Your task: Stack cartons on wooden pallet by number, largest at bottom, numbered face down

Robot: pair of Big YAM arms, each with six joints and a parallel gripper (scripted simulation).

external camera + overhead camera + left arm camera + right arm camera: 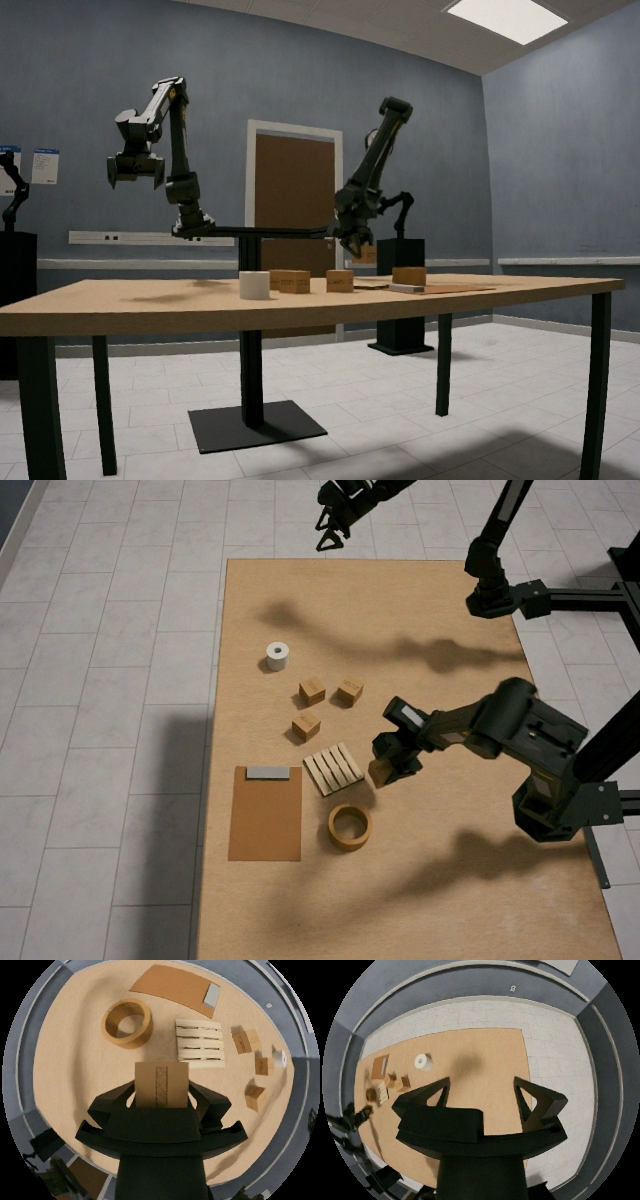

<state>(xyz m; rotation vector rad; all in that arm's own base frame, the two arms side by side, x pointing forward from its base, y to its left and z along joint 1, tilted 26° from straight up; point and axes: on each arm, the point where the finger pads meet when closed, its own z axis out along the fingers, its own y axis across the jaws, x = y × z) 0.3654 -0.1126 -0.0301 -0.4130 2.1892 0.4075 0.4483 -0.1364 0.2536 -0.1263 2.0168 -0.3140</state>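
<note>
Carton (380, 772) (368, 253) (161, 1085) hangs above the bench (439, 810) (310, 315) (86, 1108) (485, 1055), gripped by the left end effector (388, 774) (364, 250) (161, 1079); the pallet (333, 769) (200, 1044) (383, 1094) lies just beyond it, on the side away from that arm's base, so the coming move probably turns on a short reach outward; the left hand is much nearer than the right end effector (323, 537) (135, 180) (481, 1079), which stands wide open past the bench's edge; blue-grey walls (413, 155) surround a pale tiled floor (129, 686) (155, 392) (550, 1060)

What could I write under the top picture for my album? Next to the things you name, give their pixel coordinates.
A robot's left gripper (385, 777) (161, 1092) holds one carton (380, 772) (368, 253) (161, 1085) beside the wooden pallet (333, 769) (200, 1044), while three others wait on the table.
</note>
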